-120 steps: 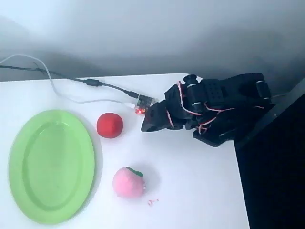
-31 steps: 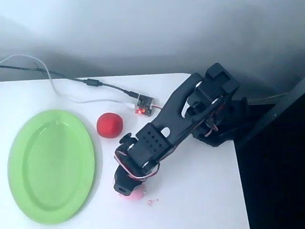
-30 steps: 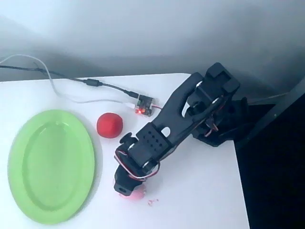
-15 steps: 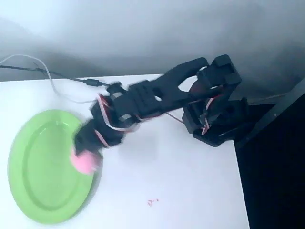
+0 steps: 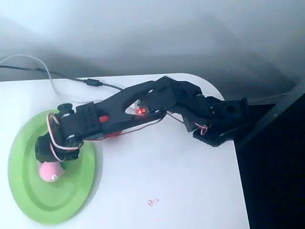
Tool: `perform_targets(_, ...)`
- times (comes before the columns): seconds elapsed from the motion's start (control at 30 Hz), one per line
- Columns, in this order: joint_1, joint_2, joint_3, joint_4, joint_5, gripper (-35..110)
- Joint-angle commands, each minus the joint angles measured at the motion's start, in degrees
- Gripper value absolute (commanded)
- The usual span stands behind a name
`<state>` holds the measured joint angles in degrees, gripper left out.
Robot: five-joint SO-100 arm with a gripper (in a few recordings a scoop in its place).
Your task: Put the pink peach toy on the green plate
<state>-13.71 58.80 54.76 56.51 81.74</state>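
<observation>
1. Swung leftward since half a second ago, the black plastic arm now stretches from its base at the table's right edge across to the plate, carrying the peach from the plate's right rim to a spot over its inner area.
2. At the arm's end, the black two-finger gripper [image 5: 47,160] points down over the plate; its jaws are hidden by its own body from above, so I cannot tell how far they are apart or whether they grip the toy.
3. Directly below the gripper's tip in the overhead view, most likely in its grip, is the small, soft, rounded pink peach toy [image 5: 49,171], with a dark-green speck of leaf on its upper right.
4. That toy lies within the outline of the large, smooth, light-green oval plastic plate [image 5: 21,191] with a raised rim; whether it rests on the plate or hangs above it cannot be told.
5. A sliver of the solid red ball [image 5: 110,136] peeks from under the forearm, right of the plate.
6. Red-and-white wires loop along the arm's joints.
7. Everything stands on a plain white table [image 5: 190,191] with rounded corners.
</observation>
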Motion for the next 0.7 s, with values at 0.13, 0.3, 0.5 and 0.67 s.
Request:
perform_targets(0.13, -0.79, -0.79, -5.19, -0.35, -0.44, 37)
perform_targets(0.3, -0.53, -1.05, -6.86, -1.05, -1.76, 55)
perform_targets(0.5, -0.70, -0.97, -9.14, -1.05, -1.93, 57)
perform_targets(0.67, -0.70, 3.43, -7.03, -1.05, -2.02, 57)
